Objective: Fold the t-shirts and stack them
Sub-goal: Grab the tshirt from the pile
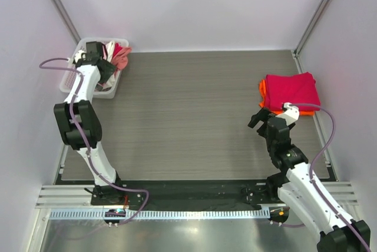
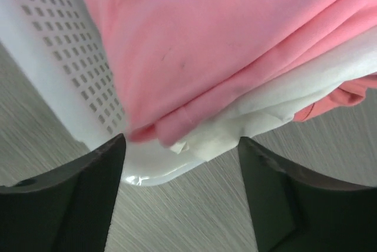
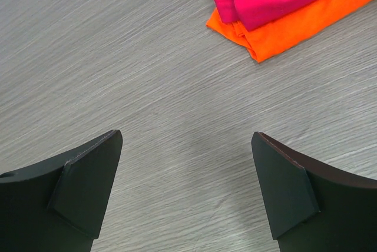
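A white perforated basket (image 1: pixel 70 75) at the far left holds crumpled shirts, a pink one (image 1: pixel 121 56) on top. In the left wrist view the pink shirt (image 2: pixel 224 40) and a white one (image 2: pixel 283 96) hang over the basket's rim (image 2: pixel 147 172). My left gripper (image 1: pixel 105 70) is open and empty at the basket's edge, its jaws (image 2: pixel 181 149) just below the cloth. A folded magenta shirt (image 1: pixel 291 90) lies on a folded orange one (image 1: pixel 263 90) at the far right. My right gripper (image 1: pixel 259 119) is open and empty just left of that stack (image 3: pixel 283 5), over bare table (image 3: pixel 186 140).
The grey wood-grain table top (image 1: pixel 194 116) lies between basket and stack. A metal rail (image 1: pixel 194 193) runs along the near edge by the arm bases. White walls close the cell on three sides.
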{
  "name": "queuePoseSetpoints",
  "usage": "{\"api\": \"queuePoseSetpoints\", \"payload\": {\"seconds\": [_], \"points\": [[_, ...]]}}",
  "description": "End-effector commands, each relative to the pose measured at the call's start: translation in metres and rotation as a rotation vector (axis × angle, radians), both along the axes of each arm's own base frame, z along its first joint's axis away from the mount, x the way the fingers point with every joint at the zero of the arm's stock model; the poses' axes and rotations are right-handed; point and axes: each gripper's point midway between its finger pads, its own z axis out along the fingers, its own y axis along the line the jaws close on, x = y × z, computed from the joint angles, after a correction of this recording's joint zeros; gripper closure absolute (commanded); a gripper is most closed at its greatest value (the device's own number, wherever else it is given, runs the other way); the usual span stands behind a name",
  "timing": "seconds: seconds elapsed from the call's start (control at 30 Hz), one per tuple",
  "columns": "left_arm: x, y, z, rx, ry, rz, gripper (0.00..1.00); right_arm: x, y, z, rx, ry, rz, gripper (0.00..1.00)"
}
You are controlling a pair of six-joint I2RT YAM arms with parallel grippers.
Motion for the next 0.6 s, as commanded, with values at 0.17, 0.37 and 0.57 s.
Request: {"api": "queuePoseSetpoints", "payload": {"seconds": [0.17, 0.37, 0.57], "points": [[-0.032, 0.018, 0.068, 0.076, -0.167, 0.088, 0.15, 0.008, 0.0, 0.017, 0.012, -0.04, -0.017, 0.03], [-0.022, 0.024, 0.056, 0.005, -0.19, 0.108, 0.26, 0.011, 0.003, 0.015, 0.006, -0.021, -0.007, 0.02], [-0.01, 0.028, 0.032, -0.036, -0.125, 0.136, 0.45, 0.01, 0.001, 0.015, 0.002, -0.027, -0.008, 0.03]]}}
